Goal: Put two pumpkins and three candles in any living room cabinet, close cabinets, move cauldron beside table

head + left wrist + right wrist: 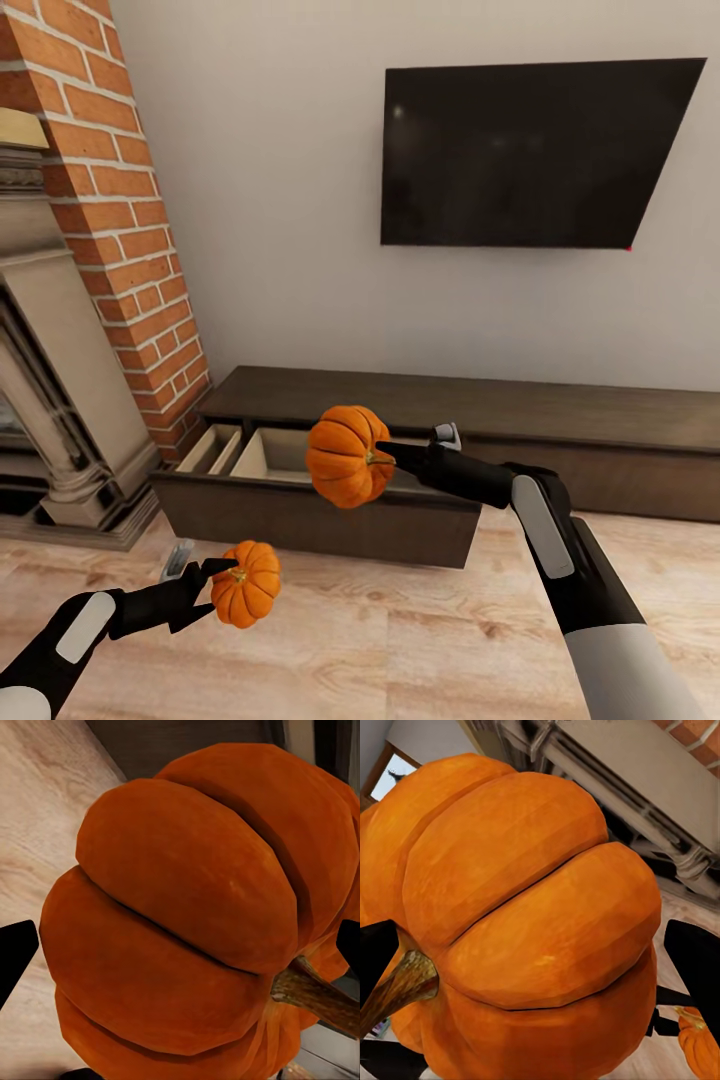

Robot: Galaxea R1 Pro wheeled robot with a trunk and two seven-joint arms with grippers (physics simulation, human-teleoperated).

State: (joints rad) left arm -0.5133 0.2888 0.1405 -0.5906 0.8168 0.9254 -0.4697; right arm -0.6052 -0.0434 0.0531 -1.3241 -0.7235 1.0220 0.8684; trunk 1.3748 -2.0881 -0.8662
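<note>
Head view: I have one pumpkin (pixel 347 455) pinched in the right gripper (pixel 385 457), held over the open drawer (pixel 270 452) of the cabinet (pixel 560 410), stem toward the wrist, axis roughly level. Second pumpkin (pixel 247 583) is clamped in the left gripper (pixel 222 580) above the floor (pixel 400 640), short of the drawer front, stem also toward its wrist. Risk, I judge: grips sit near the stems, so either could roll out and drop outside the drawer.

pumpkins: 2 (pixel 348 456) (pixel 246 583) | cabinet: 1 (pixel 320 510) | television: 1 (pixel 535 155) | fireplace: 1 (pixel 60 400)
</note>
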